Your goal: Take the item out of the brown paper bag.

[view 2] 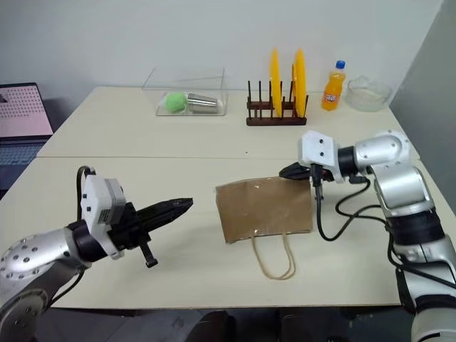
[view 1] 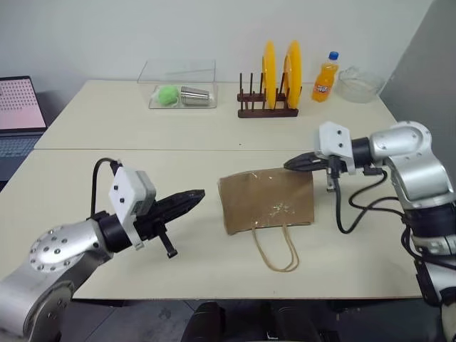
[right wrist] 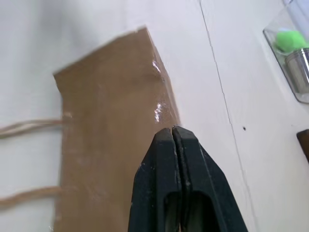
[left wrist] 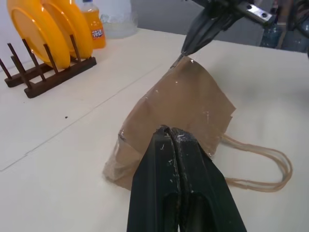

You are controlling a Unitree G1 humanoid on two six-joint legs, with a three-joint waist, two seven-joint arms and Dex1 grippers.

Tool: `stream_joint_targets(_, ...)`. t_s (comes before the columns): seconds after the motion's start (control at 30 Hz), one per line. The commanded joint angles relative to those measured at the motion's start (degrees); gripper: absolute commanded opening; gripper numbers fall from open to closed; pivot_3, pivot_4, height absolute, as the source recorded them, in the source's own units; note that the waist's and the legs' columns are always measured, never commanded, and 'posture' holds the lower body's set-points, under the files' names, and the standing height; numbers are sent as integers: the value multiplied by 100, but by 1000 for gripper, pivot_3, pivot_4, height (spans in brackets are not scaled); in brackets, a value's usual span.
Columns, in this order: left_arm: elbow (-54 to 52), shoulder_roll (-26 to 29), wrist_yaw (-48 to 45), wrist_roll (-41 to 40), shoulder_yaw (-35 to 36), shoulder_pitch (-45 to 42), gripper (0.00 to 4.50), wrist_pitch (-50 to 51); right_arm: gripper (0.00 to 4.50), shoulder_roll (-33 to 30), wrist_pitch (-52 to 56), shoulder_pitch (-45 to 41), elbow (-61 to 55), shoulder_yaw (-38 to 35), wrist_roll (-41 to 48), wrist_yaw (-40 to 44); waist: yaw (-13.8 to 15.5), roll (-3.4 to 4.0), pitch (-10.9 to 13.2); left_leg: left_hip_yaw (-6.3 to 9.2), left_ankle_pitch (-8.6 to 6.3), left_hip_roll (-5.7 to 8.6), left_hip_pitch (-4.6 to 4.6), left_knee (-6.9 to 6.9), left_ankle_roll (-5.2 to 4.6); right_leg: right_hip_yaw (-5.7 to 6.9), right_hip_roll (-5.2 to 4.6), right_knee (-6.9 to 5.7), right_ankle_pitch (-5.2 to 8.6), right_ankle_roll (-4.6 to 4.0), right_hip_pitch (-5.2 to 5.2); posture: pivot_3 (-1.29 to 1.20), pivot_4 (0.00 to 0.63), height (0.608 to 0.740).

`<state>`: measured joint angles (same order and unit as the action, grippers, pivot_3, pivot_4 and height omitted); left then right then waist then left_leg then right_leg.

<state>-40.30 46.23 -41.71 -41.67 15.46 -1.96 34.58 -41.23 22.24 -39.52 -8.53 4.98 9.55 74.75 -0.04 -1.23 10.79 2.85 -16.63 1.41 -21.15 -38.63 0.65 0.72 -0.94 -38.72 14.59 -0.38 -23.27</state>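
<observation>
The broad cream tabletop (view 1: 85, 178) carried everything, and the flat, creased kraft-brown paper bag (view 1: 267, 201) lay near its middle, serving here as the landmark. The bag lay on its side with its thin tan loop handles (view 1: 278, 249) trailing toward the near edge; nothing of its contents showed, so the cola bottle could not be seen and whether it was inside could not be told. Left of the bag, well apart from it, the left hand (view 1: 194, 196) hovered with its two black fingers pressed together, holding nothing and pointing toward the bag. At the bag's far right corner the right hand (view 1: 293, 164) also had its fingers closed together and empty, the tips just above or touching that corner; which one could not be told. Behind the bag, well apart, a dark wooden plate rack (view 1: 267, 107) held two upright yellow plates (view 1: 269, 71). Left of the rack sat a clear plastic box (view 1: 182, 85) with a green ball (view 1: 167, 94) and a steel cup (view 1: 196, 96). Right of the rack stood an orange soda bottle with a blue cap (view 1: 325, 77), beside a clear glass bowl (view 1: 358, 84).
</observation>
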Motion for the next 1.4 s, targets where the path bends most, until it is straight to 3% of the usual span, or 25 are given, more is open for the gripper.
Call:
stream_joint_targets(0.03,503,313,-735,613,-578,-529,180,-625,12,-144,1036,684,-1459,-653,769,-463,21,0,0,0,0,0,-3,1,0,0,0,1,0,0,0,0,150,740)
stream_joint_targets(0.23,1567,436,-2406,1620,-1936,-1639,1045,-2081,0,-235,1770,2506,-3122,-1118,1266,-1302,63,3,1,-2,0,1,-19,16,0,2,-1,27,0,3,-6,0,150,740)
stream_joint_targets(0.43,2342,17,-3598,2372,-3093,-2589,2798,-3267,0,-391,2185,3944,-4096,-1614,1626,-1786,18,6,2,3,1,-2,-34,26,-1,9,4,55,-7,15,-13,0,150,740)
stream_joint_targets(0.63,3109,-660,-3947,3321,-3968,-3223,2798,-4334,0,-347,2450,4822,-4769,-1949,1898,-2349,34,4,1,7,1,-1,-47,27,-3,10,8,74,-13,26,-13,0,150,740)
stream_joint_targets(0.73,3289,-838,-3854,3668,-4145,-3277,2828,-4659,614,-322,2438,5127,-4900,-1966,1886,-2629,13,3,1,7,0,-1,-47,27,-3,8,9,74,-13,28,-13,0,150,740)
stream_joint_targets(0.87,3316,-953,-3757,3956,-4307,-3167,2828,-5024,1928,-431,2394,5638,-5133,-1998,2008,-2779,17,2,0,12,1,-1,-47,27,-3,12,11,73,-13,29,-12,0,150,740)
stream_joint_targets(1.4,4619,-1644,-3040,5095,-4830,-3314,2828,-6613,1928,-1225,1797,6175,-5147,-1984,3061,-3830,19,0,-1,10,2,-2,-44,12,-6,10,13,73,-24,48,-2,0,150,740)
